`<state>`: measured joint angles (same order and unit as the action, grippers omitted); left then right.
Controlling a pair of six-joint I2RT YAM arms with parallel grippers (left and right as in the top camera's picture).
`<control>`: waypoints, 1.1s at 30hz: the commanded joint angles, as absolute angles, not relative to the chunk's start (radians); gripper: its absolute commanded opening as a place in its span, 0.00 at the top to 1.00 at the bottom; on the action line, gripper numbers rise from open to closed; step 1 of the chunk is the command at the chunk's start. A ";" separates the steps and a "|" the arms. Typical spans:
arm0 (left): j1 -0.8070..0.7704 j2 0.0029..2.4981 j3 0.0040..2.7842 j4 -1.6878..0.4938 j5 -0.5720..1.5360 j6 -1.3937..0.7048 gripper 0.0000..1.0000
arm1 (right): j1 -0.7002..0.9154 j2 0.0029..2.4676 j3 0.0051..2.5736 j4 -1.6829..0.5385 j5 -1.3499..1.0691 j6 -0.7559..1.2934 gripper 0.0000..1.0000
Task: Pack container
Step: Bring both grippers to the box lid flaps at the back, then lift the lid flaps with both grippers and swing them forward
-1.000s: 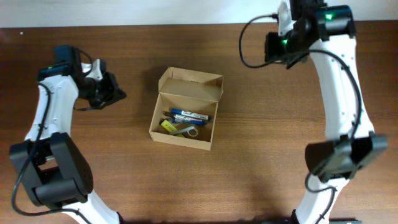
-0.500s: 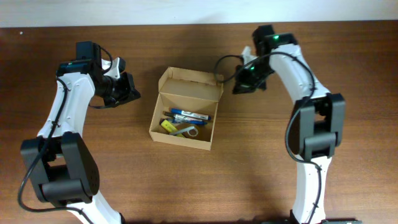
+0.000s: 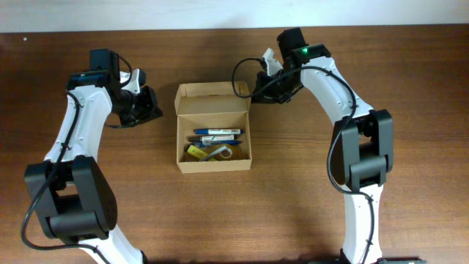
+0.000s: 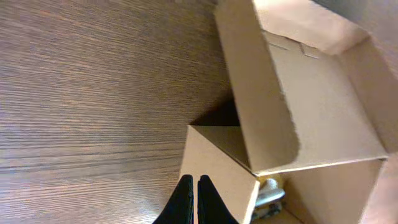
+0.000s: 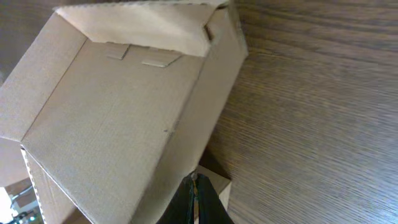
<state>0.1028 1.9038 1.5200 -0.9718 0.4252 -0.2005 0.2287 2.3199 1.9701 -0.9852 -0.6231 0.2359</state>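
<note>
- The container [image 3: 214,166], a plain tan cardboard box, sits on the brown wooden table [image 3: 293,205] between the two arms, nearer the far edge than the near one.
- Its flap lid [image 3: 212,103] stands open along the far side of the container, the inner face showing.
- Inside the container lie blue pens [image 3: 217,134] across the middle. Below them, a yellow item [image 3: 194,152] lies toward its left wall and a pale curled piece [image 3: 223,152] beside that.
- The left gripper [image 3: 155,110] hangs to the left of the container, near the lid end and apart from it. In the left wrist view its fingers [image 4: 185,199] are pressed together with nothing between them, pointing at the container's side wall [image 4: 217,163].
- The right gripper [image 3: 256,91] is just beside the container's far right corner. Its fingers [image 5: 194,186] are closed tight and hold nothing, their tips very close to the wall [image 5: 124,118]. I cannot tell whether they touch it.
</note>
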 commanded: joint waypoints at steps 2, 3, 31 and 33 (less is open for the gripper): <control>0.105 1.946 1.517 -0.947 0.372 -0.177 0.98 | 0.175 2.320 1.968 -0.995 -0.616 0.244 0.96; 0.105 1.969 1.517 -0.929 0.399 -0.177 0.99 | 0.163 2.320 1.968 -0.999 -0.614 0.241 0.96; 0.105 2.291 1.520 -0.581 0.863 -0.141 0.99 | 0.168 2.509 1.966 -0.933 -0.979 0.181 0.96; 0.105 2.291 1.520 -0.535 0.903 -0.159 0.99 | 0.176 2.514 1.966 -0.867 -1.036 0.182 0.96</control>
